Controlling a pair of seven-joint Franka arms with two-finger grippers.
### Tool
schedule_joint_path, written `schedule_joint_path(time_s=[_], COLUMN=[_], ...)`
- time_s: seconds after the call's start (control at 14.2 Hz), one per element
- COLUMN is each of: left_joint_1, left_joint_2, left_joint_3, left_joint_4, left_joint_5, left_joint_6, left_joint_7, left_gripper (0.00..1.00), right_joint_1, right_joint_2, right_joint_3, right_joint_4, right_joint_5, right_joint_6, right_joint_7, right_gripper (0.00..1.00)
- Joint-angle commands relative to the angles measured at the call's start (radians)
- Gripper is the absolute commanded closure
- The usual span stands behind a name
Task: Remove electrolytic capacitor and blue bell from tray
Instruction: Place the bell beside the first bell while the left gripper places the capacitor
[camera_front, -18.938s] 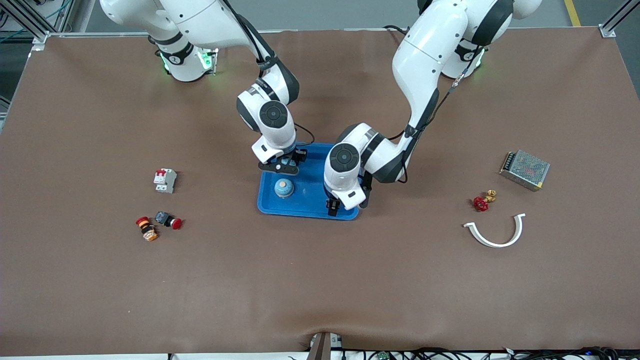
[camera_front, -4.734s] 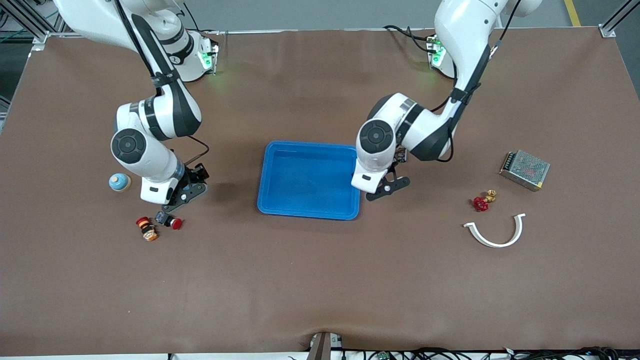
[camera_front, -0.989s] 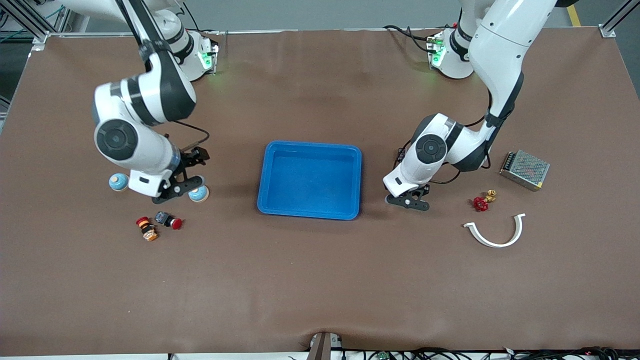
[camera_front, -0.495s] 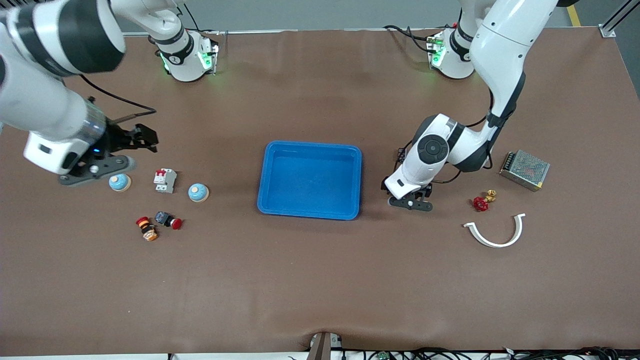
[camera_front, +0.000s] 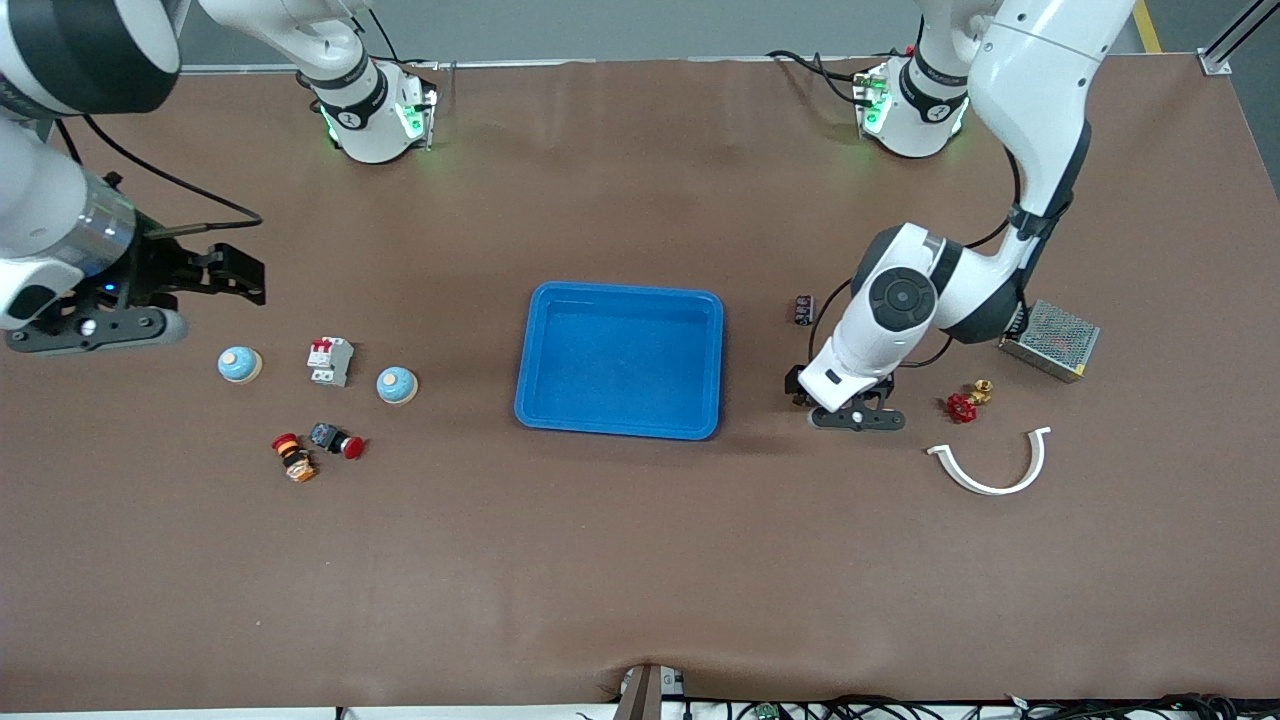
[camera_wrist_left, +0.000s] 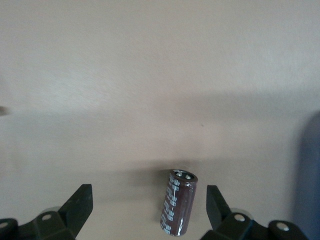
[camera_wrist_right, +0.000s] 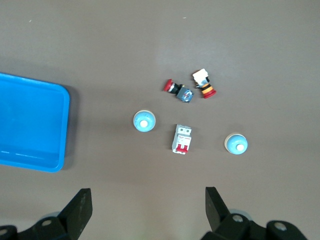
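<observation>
The right gripper (camera_front: 140, 300), jaws wide, hangs high toward the right arm's end from the glossy blue plastic tray (camera_front: 620, 420). Two domed blue bells (camera_front: 240, 364) (camera_front: 397, 384) flank a boxy breaker (camera_front: 330, 360) there. The cylindrical capacitor (camera_front: 803, 309) lies just outside the tray toward the left arm's end; the left gripper (camera_front: 858, 418), spread wide, is near it.

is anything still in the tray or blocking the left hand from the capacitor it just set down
Nothing visible. The tray is empty. The capacitor lies on the mat toward the left arm's end, apart from the tray, between the open fingers of the left hand. The right hand is open, high over the two blue bells.
</observation>
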Motion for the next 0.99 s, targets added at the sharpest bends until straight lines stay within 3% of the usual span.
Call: schedule_joint_path(time_s=[0.0, 0.57, 0.64, 0.78, 0.92], left_joint_1=[0.06, 0.235, 0.237, 0.265, 0.275], left_joint_2=[-0.053, -0.059, -0.06, -0.06, -0.063], left_joint_3=[-0.013, -0.015, -0.013, -0.013, -0.012], left_joint_4=[-0.004, 0.112, 0.128, 0.149, 0.151], left_joint_5=[-0.028, -0.055, -0.06, -0.06, -0.062], left_joint_6=[-0.025, -0.124, -0.146, -0.178, -0.18], left_joint_7=[0.002, 0.177, 0.202, 0.231, 0.272], left_gripper=[0.0, 0.0, 0.0, 0.0, 0.0], right_joint_1=[-0.04, -0.183, -0.198, -0.292, -0.283], right_joint_2=[0.018, 0.019, 0.019, 0.019, 0.019], right_joint_3=[0.014, 0.029, 0.043, 0.151, 0.174], right_joint_4=[0.04, 0.048, 0.048, 0.049, 0.048], right_joint_5=[0.009, 0.026, 0.037, 0.037, 0.023], right_joint_6=[-0.008, 0.02, 0.018, 0.02, 0.02], right_joint_7=[0.018, 0.0, 0.0, 0.0, 0.0], right_gripper=[0.0, 0.0, 0.0, 0.0, 0.0])
